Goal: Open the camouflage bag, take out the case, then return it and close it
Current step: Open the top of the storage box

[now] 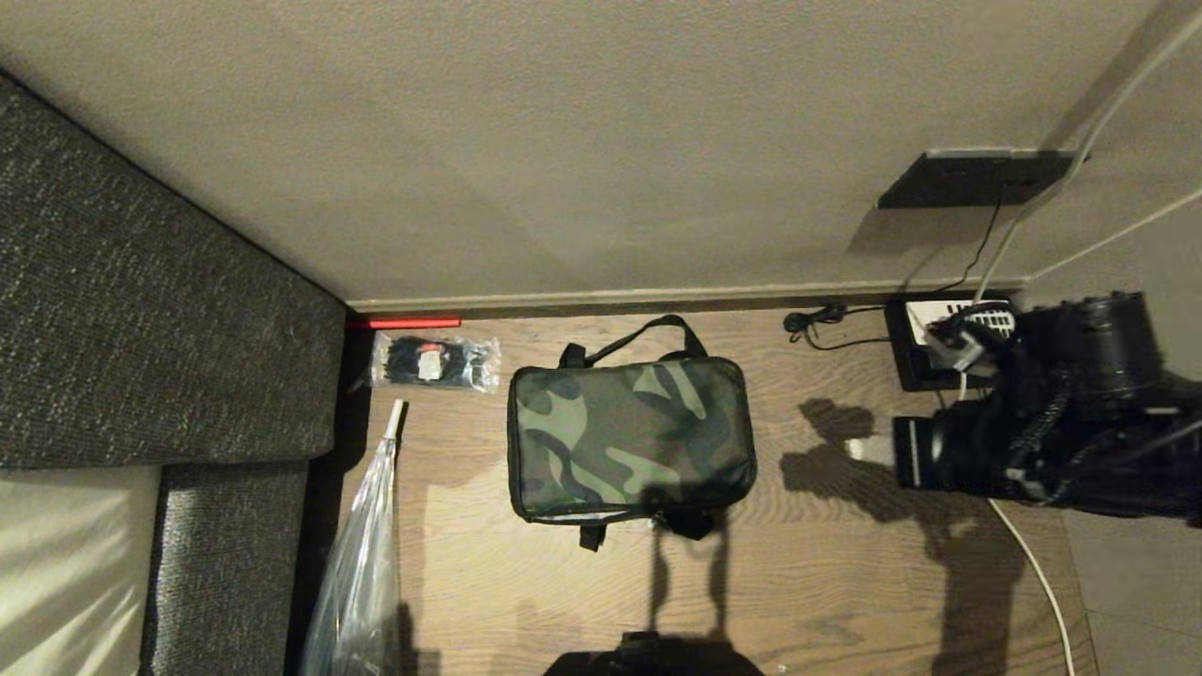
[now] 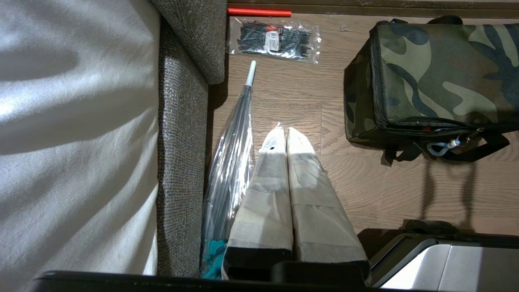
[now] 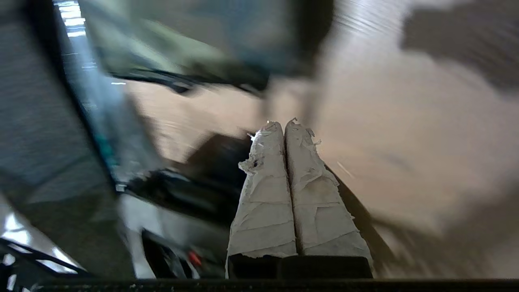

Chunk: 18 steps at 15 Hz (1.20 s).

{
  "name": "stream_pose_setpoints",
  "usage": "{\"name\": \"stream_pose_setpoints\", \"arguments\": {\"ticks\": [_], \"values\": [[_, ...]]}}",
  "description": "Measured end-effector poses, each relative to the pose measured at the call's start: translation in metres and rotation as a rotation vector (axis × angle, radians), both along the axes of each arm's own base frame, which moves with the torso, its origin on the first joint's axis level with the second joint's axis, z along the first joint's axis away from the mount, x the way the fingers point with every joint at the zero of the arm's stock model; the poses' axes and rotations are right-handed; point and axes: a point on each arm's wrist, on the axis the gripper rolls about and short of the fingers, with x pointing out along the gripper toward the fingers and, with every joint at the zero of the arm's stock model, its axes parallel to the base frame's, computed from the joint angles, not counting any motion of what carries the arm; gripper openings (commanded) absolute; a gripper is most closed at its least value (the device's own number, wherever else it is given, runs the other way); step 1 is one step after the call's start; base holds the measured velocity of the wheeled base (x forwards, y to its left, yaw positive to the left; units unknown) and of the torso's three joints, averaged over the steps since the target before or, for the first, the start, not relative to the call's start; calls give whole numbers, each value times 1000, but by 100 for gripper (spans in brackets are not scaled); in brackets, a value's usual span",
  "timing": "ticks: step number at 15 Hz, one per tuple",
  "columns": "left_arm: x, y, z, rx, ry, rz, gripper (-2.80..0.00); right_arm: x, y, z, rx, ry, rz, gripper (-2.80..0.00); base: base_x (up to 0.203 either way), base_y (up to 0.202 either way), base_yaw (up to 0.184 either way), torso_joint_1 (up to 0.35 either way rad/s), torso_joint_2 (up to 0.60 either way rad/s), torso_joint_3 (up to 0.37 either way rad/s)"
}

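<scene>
— Camouflage fabric on wood: the camouflage bag [image 1: 631,439] lies flat on the floor [image 1: 826,582] near the far wall, its zipper appearing closed, one strap handle at the far edge and one at the near edge. Can you see the case?

— No, nothing of it shows; the bag's inside is hidden.

— And the hands?

— The left hand [image 2: 282,132] hovers over the floor left of the bag, its paper-wrapped fingers [image 2: 269,170] pressed together, gripping nothing. The right hand [image 3: 281,125] is likewise closed and empty, but its surroundings are smeared beyond reading. In the head view only the right arm [image 1: 1052,422] shows — dark bulk at the right edge, cut off.

— What's at the left?

— A clear packet of black ties [image 1: 434,362] by the wall, a clear umbrella [image 1: 362,563] running out of frame, beside a grey sofa [image 1: 141,310].
</scene>
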Motion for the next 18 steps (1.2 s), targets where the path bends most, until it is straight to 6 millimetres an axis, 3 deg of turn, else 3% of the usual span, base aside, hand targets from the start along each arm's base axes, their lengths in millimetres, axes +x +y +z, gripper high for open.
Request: {"name": "stream_pose_setpoints", "arguments": {"ticks": [3,12,18], "values": [[0,0,0,0,0,0,-280,10,29,-27,-2,21,81,-280,0,0,0,0,0,0],[0,0,0,0,0,0,-280,10,71,-98,-124,137,198,-280,0,0,0,0,0,0],[0,0,0,0,0,0,-280,19,115,-120,-212,-125,153,-280,0,0,0,0,0,0]]}}
